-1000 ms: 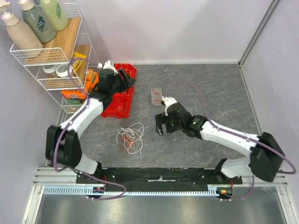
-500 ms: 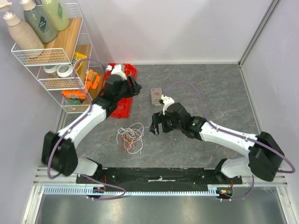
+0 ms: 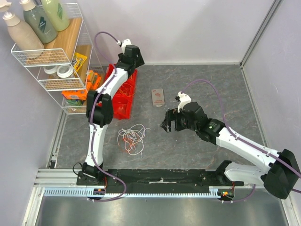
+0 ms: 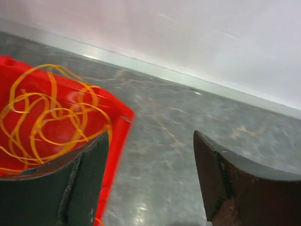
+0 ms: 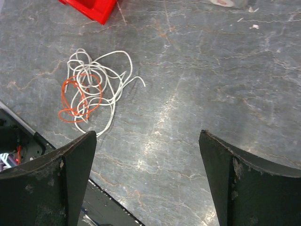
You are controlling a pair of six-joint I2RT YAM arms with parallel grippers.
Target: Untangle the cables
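Grey marbled tabletop (image 3: pixel 225 89), walled in white, holds a white-and-orange tangle of cables (image 3: pixel 132 138) near the front; more orange cable (image 4: pixel 47 113) lies in the red bin (image 3: pixel 120 110). Left gripper (image 4: pixel 149 141), above the bin's corner, and right gripper (image 5: pixel 148 136), right of the tangle, both gape empty.

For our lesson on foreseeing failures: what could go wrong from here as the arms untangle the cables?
1. The white and orange tangle is one knot; the open right gripper might catch several strands and tighten it.
2. The orange cable loops near the rim of the red bin; the open left gripper might snag a loop and drag it out.
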